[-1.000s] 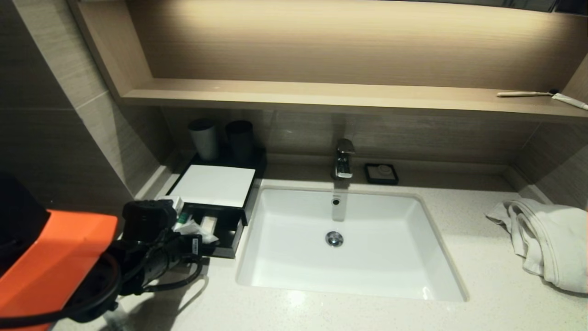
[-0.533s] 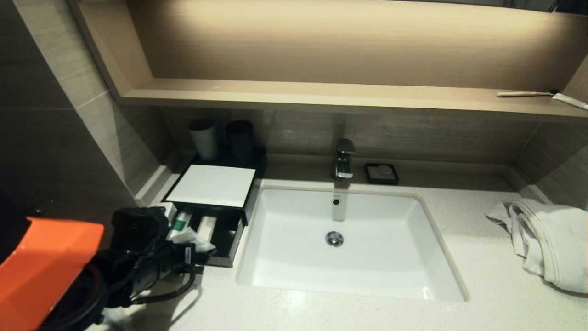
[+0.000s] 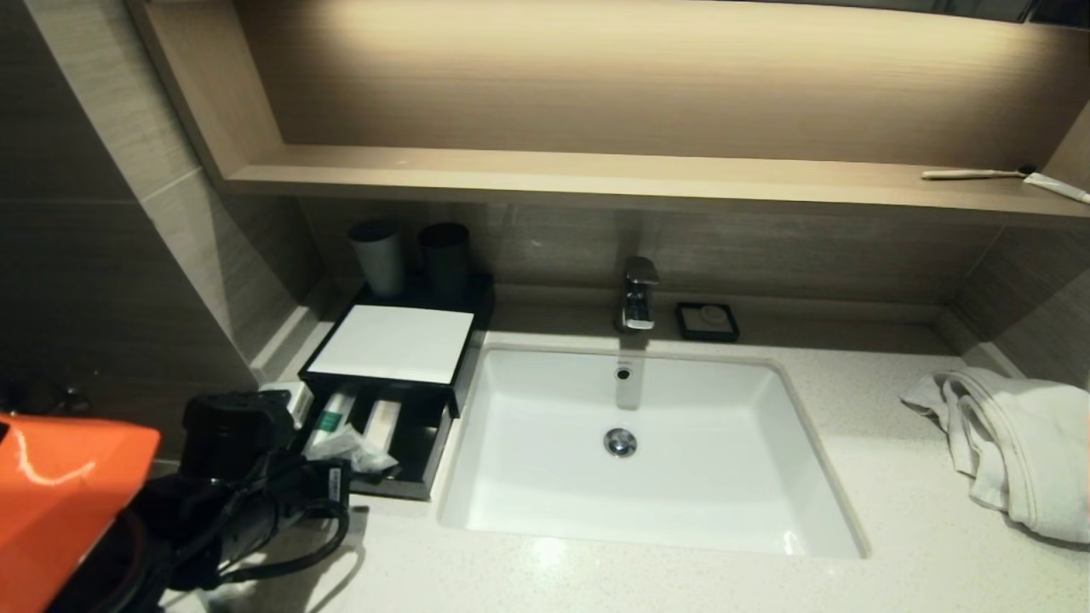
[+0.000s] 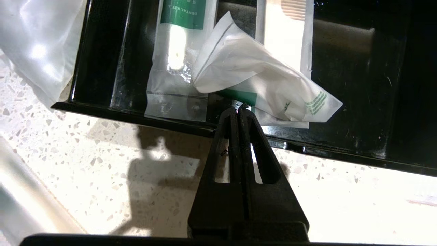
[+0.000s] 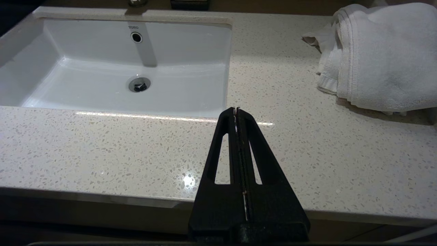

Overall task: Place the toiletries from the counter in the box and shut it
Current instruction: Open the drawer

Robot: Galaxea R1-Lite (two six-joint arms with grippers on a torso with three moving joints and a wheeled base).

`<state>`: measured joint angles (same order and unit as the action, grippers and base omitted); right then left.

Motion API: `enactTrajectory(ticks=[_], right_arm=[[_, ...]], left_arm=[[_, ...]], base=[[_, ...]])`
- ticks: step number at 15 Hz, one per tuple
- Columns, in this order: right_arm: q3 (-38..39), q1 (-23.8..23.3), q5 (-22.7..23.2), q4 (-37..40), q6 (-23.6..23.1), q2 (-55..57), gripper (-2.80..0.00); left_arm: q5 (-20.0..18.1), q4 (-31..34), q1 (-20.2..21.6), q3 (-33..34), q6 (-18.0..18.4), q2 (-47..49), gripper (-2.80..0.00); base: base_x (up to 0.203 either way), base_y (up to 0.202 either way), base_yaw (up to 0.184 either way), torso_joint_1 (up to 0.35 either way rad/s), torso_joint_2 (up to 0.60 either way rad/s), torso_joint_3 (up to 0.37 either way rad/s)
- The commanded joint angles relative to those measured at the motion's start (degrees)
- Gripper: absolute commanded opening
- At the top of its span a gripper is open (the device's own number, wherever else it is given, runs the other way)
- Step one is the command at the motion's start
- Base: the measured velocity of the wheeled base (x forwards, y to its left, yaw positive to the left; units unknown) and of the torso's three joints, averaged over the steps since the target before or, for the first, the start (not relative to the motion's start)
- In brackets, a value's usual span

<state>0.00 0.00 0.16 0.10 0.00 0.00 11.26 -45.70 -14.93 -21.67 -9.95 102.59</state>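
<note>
Head view first: the left gripper (image 3: pixel 336 481) sits at the lower left, a black cabled wrist behind an orange shell, its tip at the front lip of the box (image 3: pixel 400 345) — a low black rectangle with a flat matte white top and its drawer (image 3: pixel 421 443) pulled out. Just past the tip, inside the drawer, lie crinkled clear-wrapped packets (image 3: pixel 349 443). Off to the side is the glossy white rectangular sink (image 3: pixel 639 451) set in the speckled stone table (image 3: pixel 894 511).

Left wrist view: the jaws are pressed flat together, holding nothing, over the drawer's front rim (image 4: pixel 136 116). Directly ahead lies a soft white bundle in clear wrap (image 4: pixel 259 82), overlapping a long slim sleeved pack (image 4: pixel 179 61) with a green label.

Right wrist view: the right gripper (image 5: pixel 236 109) has its jaws closed and empty, above bare table, with a folded terry towel (image 5: pixel 379 54) beyond.
</note>
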Motion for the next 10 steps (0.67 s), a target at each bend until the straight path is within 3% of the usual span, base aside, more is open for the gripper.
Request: enactTrajectory(ticks=[1,8,10], right_arm=[[0.0,0.0,0.0,0.0,0.0,0.0,-2.8],[0.0,0.0,0.0,0.0,0.0,0.0,-2.8],[0.0,0.0,0.0,0.0,0.0,0.0,-2.8]], left_arm=[[0.1,-0.4,0.0,0.5,-0.1,-1.5,-2.8],[0.2,0.6,-0.1,0.8,-0.1,-5.0,-2.8],[0.2,3.4,0.0,0.2,-0.1,-8.8,-2.8]], base=[[0.0,0.0,0.0,0.0,0.0,0.0],[0.0,0.0,0.0,0.0,0.0,0.0],[0.0,0.0,0.0,0.0,0.0,0.0]])
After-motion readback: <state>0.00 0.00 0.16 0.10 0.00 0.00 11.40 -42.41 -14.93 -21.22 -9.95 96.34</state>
